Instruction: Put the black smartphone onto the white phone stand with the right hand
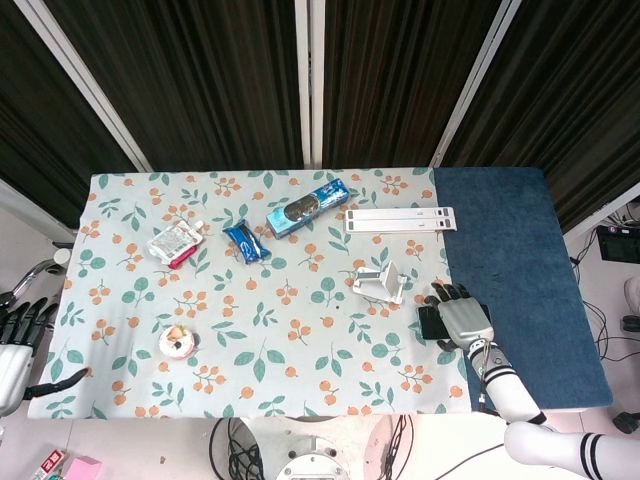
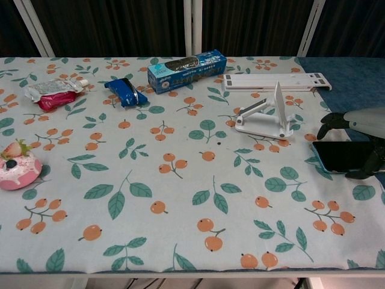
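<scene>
The black smartphone [image 1: 428, 322] [image 2: 340, 156] lies flat on the table's right side, at the edge of the blue cloth. My right hand [image 1: 462, 318] [image 2: 364, 123] hovers over its right half. The fingers reach past the phone's far edge and the thumb sits at its near edge, so the hand straddles the phone without a clear grip. The white phone stand [image 1: 382, 282] [image 2: 267, 117] stands upright just up and left of the phone, with nothing on it. My left hand [image 1: 15, 345] hangs off the table's left edge with fingers spread, holding nothing.
A blue toothpaste box [image 1: 306, 207] [image 2: 187, 70], a blue snack packet [image 1: 245, 241], a silver-red pouch [image 1: 173, 244] and a pink cake toy [image 1: 177, 342] lie to the left. A flat white folded stand [image 1: 399, 219] lies behind the phone stand. Blue cloth [image 1: 520, 270] covers the table's right end.
</scene>
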